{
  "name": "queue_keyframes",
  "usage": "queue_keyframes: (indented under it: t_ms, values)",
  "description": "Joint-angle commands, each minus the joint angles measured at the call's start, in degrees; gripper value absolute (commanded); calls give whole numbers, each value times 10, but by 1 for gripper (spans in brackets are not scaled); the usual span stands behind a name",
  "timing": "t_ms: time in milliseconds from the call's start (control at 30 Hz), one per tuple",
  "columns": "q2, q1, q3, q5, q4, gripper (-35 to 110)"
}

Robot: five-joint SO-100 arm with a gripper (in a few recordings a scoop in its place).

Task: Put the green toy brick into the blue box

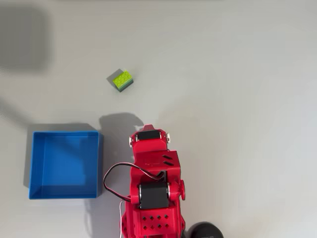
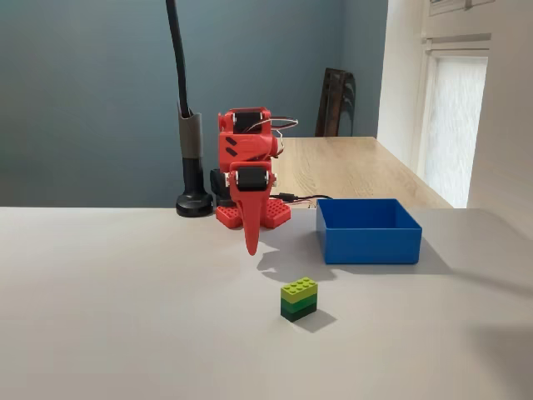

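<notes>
The green toy brick (image 1: 122,80) (image 2: 299,299) lies alone on the pale grey table, lime on top with darker layers beneath. The blue box (image 1: 64,134) (image 2: 371,246) is a shallow open tray with nothing in it. In the overhead view it lies left of the red arm (image 1: 151,168); in the fixed view it lies to the arm's right. My gripper (image 2: 251,242) points down at a slant just above the table. Its fingers are together and hold nothing. It hangs between the arm's base and the brick, well short of the brick and beside the box.
A black lamp stand (image 2: 194,202) (image 1: 203,230) stands next to the arm's base. Behind the grey table are a wooden table (image 2: 358,167) and a dark chair (image 2: 336,100). Open grey surface surrounds the brick.
</notes>
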State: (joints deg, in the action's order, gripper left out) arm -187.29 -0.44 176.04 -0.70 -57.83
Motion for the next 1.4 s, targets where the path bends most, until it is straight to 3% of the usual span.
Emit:
queue_keyframes:
  t_ms: [0,1367]
  values:
    - [-5,-5,6,-2,6,0]
    - [-1,-9,-43,-38,39,0]
